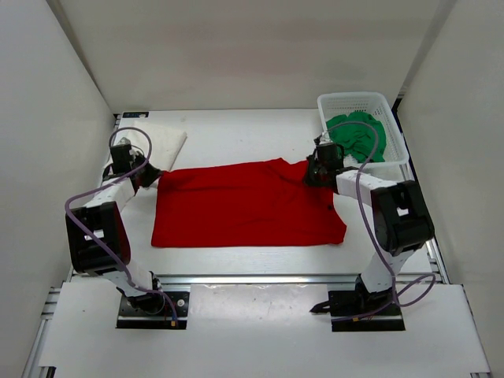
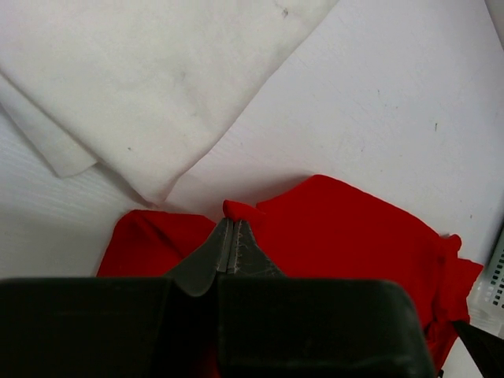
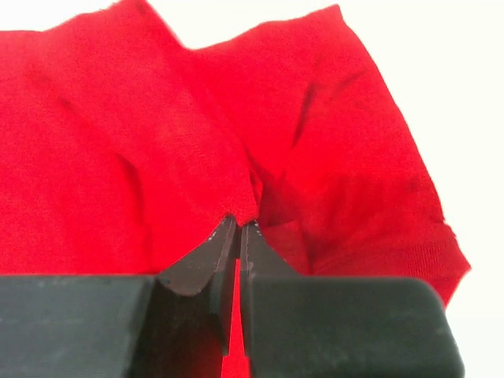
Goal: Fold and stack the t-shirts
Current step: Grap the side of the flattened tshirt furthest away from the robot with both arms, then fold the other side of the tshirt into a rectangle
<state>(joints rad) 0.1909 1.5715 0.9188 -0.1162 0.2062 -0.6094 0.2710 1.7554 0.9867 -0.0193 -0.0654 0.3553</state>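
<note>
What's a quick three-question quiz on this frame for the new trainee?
1. True or false: the green t-shirt lies inside the white basket.
2. What do the left gripper and the right gripper both pinch? A) green t-shirt B) red t-shirt C) basket
3. Fill in: seen from the top camera, the white t-shirt lies at the table's far ____ corner.

Key: 1 true; 2 B; 3 left.
</note>
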